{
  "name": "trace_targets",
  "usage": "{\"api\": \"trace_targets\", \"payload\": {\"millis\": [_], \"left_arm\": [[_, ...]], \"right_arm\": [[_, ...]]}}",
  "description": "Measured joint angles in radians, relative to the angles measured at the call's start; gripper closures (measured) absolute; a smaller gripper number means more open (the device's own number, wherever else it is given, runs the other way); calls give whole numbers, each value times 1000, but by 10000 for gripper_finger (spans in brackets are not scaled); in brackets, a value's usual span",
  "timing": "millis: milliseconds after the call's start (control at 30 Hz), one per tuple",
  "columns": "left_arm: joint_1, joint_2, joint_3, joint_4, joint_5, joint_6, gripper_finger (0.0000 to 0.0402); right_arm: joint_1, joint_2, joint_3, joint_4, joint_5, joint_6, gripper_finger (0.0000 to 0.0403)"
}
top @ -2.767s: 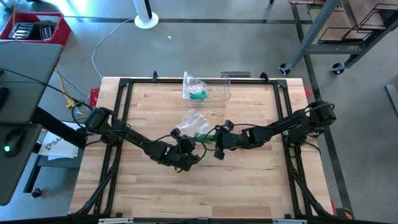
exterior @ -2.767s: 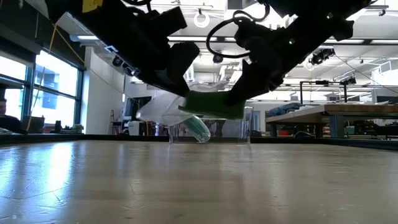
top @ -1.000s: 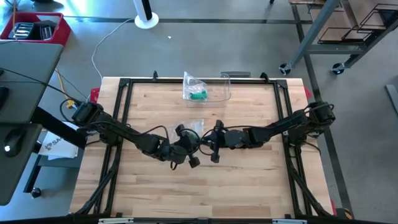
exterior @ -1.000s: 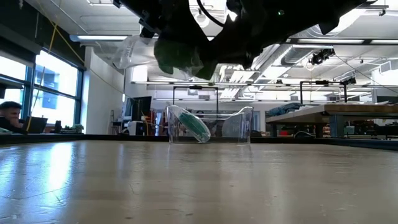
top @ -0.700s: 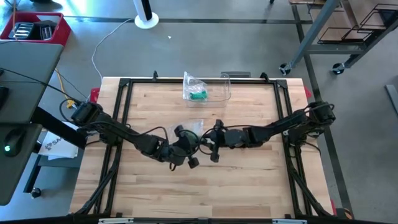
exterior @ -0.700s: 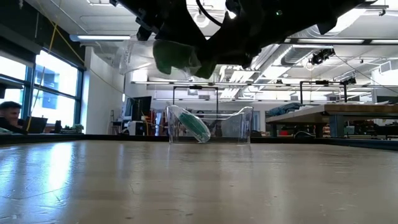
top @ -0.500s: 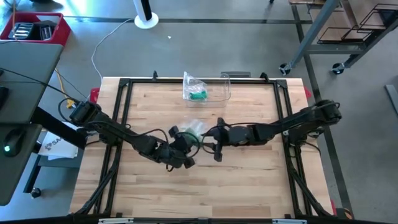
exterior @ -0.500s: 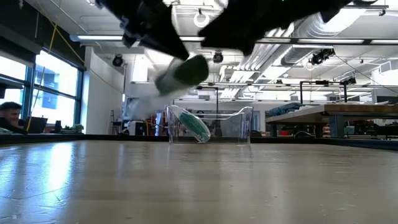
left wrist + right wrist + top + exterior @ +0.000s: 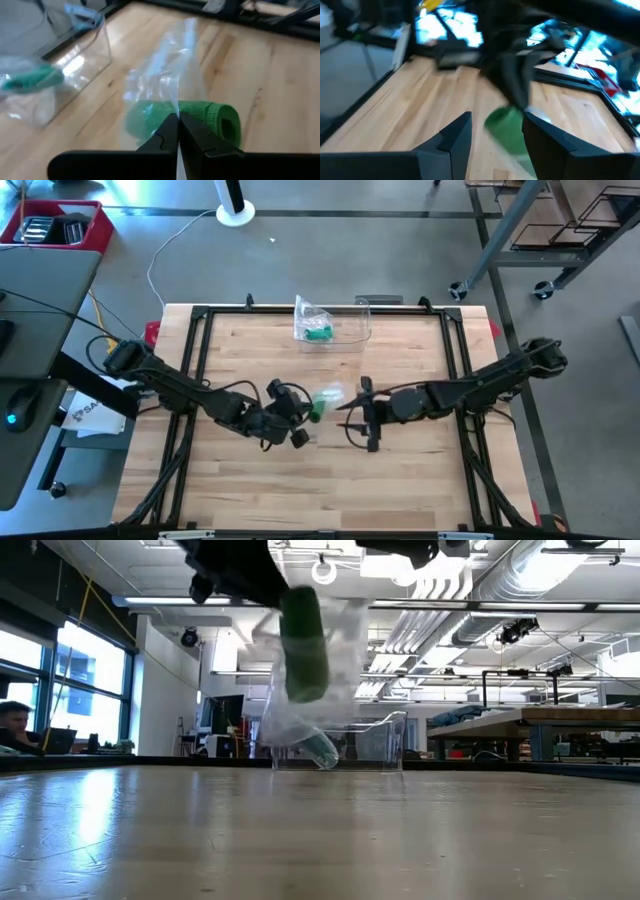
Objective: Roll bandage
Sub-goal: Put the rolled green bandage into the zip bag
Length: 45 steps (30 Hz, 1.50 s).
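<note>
A green bandage roll (image 9: 317, 406) sits inside a clear plastic bag (image 9: 320, 690). The bag hangs above the middle of the table from my left gripper (image 9: 303, 413), which is shut on it. In the left wrist view the roll (image 9: 205, 120) lies just beyond the shut fingertips. My right gripper (image 9: 353, 418) stands open a short way to the right of the bag and touches nothing. The roll (image 9: 507, 127) shows past its spread fingers. My left gripper pinches the bag's clear film (image 9: 176, 106) between its two fingers, right beside the roll. One layer or several, I cannot tell. The fingers come from the table's left, slanting down. The bag hangs slack below them with the roll in it, clear of the table.
A clear plastic box (image 9: 340, 327) stands at the table's far edge. It holds another bagged green bandage (image 9: 318, 332). A black frame (image 9: 455, 350) runs along the table's sides. Bare wood lies near the front edge (image 9: 320, 490).
My right gripper has opened, let go of the bag and moved up. The bag with the roll has risen and now hangs from my left gripper alone.
</note>
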Motion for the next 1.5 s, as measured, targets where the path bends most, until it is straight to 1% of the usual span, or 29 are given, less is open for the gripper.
{"api": "trace_targets", "payload": {"millis": [67, 133, 233, 333, 367, 467, 533, 633, 667, 700, 733, 767, 800, 933, 1033, 1200, 1300, 1400, 1500], "left_arm": [[0, -25, 0, -2, 2, 20, 401], [13, -40, 1, -24, 2, 22, 401], [33, -43, 1, -17, 1, 29, 401], [45, -34, 1, 19, 18, 36, 401], [46, -32, 1, 27, 25, 44, 401], [49, -23, 1, 61, 40, 58, 401], [49, -23, 1, 75, 41, 67, 401], [48, -23, 1, 118, 45, 88, 401], [48, -23, 1, 133, 56, 98, 401], [48, -23, 1, 152, 70, 112, 401], [48, -23, 1, 168, 88, 120, 401], [48, -23, 1, 182, 103, 123, 401], [48, -23, 1, 186, 109, 124, 401], [44, -23, 1, 175, 115, 127, 401], [43, -23, 1, 165, 115, 132, 401], [47, -23, 1, 78, 82, 96, 401], [47, -23, 1, 25, 83, 68, 401], [47, -23, 1, -6, 129, 63, 401], [47, -23, 2, -9, 164, 66, 401]], "right_arm": [[16, 8, 0, -4, -28, -27, 238], [22, 30, -1, 18, -92, -39, 238], [21, 79, -2, 96, -163, -8, 240], [21, 135, -2, 190, -189, 0, 258], [21, 148, -2, 224, -184, -1, 269], [19, 162, -2, 274, -108, 16, 310], [1, 164, -2, 249, -81, 49, 342], [-32, 171, -2, 194, -77, 75, 387], [-45, 177, -2, 182, -47, 104, 394], [-53, 183, -2, 164, 9, 152, 398], [-59, 189, -3, 158, 78, 200, 395], [-66, 191, -3, 157, 125, 224, 391], [-70, 191, -3, 157, 141, 226, 387], [-70, 186, -3, 155, 136, 201, 383], [-50, 175, -3, 160, 134, 152, 384], [-5, 121, -3, 135, 134, 39, 384], [15, 59, -3, 75, 147, -14, 384], [15, -1, -3, -20, 168, -19, 380], [0, -45, -3, -114, 163, -19, 357]]}}
